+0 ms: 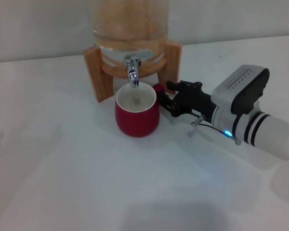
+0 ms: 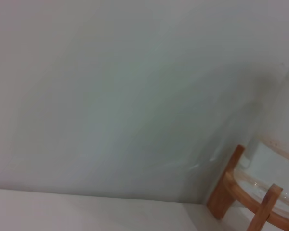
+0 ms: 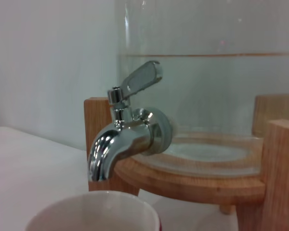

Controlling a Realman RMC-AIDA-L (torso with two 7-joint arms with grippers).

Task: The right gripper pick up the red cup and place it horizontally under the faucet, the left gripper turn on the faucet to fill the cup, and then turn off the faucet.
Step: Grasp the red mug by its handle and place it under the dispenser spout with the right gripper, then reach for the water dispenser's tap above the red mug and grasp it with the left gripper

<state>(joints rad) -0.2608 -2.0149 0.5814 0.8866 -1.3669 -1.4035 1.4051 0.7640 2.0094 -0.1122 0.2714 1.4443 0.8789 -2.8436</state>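
The white desk (image 1: 62, 168) carries everything here, and at its far edge stands the glass dispenser (image 1: 130, 19) on a wooden stand (image 1: 94, 72), still holding liquid as the right wrist view shows. From the front of the dispenser juts the faucet (image 1: 132, 72), its spout pointing down and its lever handle (image 3: 140, 79) raised and tilted to the right, with no stream running that I can make out. Directly below the spout sits the red cup (image 1: 137, 115), upright on the desk with its mouth open to the spout, so the placing step looks done. The right end effector (image 1: 169, 102) comes in from the right side, its black fingers (image 1: 176, 106) at the cup's handle (image 1: 158, 89); whether they are clamped on the handle or have just let go cannot be told from these views. The left end effector is in no view; its wrist camera sees only the wall and one side of the stand, which suggests it hovers off to the left of the dispenser. The coming move likely belongs to it: the lever lies to its right, above the cup, with its long axis running left to right.
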